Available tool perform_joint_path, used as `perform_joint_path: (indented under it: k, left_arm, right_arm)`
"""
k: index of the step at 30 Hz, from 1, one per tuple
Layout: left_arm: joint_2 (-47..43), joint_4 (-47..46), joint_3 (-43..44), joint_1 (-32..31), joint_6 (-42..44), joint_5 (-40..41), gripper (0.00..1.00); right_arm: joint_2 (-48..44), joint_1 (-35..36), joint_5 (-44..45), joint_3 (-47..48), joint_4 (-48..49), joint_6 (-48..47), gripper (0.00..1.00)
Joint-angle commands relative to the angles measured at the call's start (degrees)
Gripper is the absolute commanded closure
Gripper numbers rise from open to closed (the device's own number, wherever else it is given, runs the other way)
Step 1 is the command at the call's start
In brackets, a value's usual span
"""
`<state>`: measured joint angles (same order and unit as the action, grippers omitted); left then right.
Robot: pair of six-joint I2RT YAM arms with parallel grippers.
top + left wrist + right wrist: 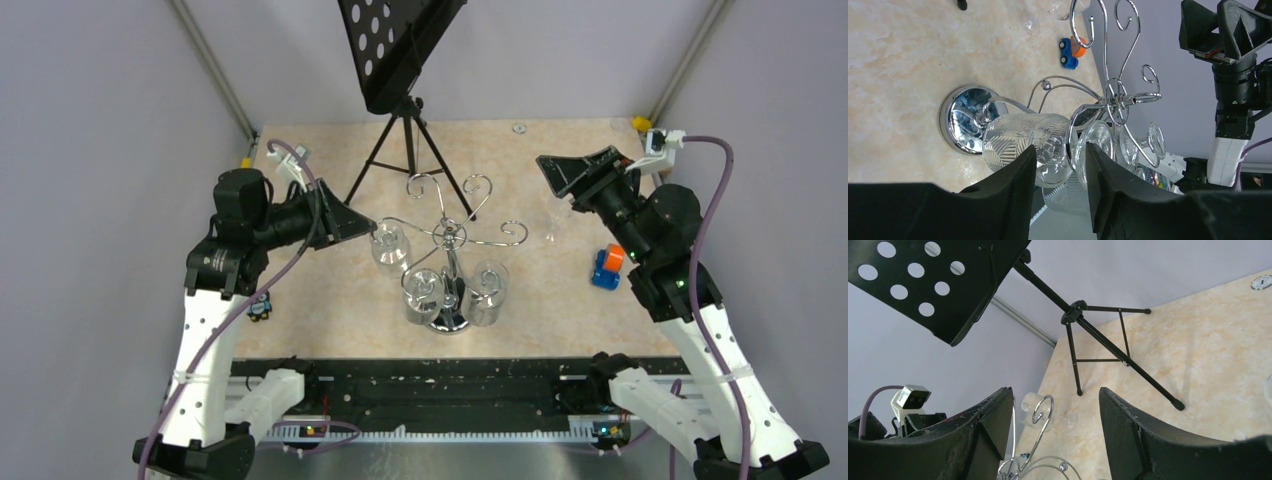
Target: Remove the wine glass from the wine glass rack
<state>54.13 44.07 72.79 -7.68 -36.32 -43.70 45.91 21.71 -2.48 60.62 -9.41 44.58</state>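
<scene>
Straddling the hung wine glass (1018,137), your left tool (1060,150) hides any contact, so its grip is unclear; right tool (1055,391) spread.

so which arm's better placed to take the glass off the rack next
Left. The left gripper has its fingers either side of a wine glass hanging on the wine glass rack. The right gripper is open, apart from the rack, facing the music stand.

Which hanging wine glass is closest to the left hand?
The leftmost wine glass, right beside the left hand; the other two hang farther right.
</scene>
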Motion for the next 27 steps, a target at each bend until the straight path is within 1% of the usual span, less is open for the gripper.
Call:
perform_joint_path:
  k: [1,3,8,11,17,21,25,27]
  left_arm:
    - [-0.51,1.46,1.78,-0.68,1.58,-1.48,0.56]
    - [-0.75,1.45,1.71,-0.90,1.43,-2.50,0.56]
    - [-1.58,0.03,1.60,-1.02,0.42,-4.79,0.52]
    - [-1.65,0.00,1.28,-1.08,0.29,-5.04,0.52]
    - [-2.19,1.03,0.02,-2.14,-1.34,-3.65,0.63]
    - [-2.70,2.40,0.74,-2.25,-1.26,-3.61,0.65]
    - [-2.71,4.74,1.34,-2.25,-0.26,-3.20,0.72]
    - [-2.78,5.13,1.84,-2.25,-0.16,-2.93,0.78]
  right_arm:
    - [-0.12,0.34,-0.22,-0.22,2.62,0.07,0.36]
    - [-0.07,0.35,-0.23,-0.17,2.61,0.04,0.36]
    - [0.00,0.34,-0.49,-0.54,3.06,0.32,0.36]
    - [-0.03,0.35,-0.46,-0.71,3.08,0.51,0.36]
    - [-0.26,0.34,-0.08,-0.96,2.98,0.48,0.36]
    - [-0.27,0.30,-0.13,-1.26,3.18,0.57,0.36]
    - [-0.10,0.34,-0.31,-1.63,3.55,0.86,0.36]
    - [-0.04,0.35,-0.33,-1.80,3.64,0.92,0.36]
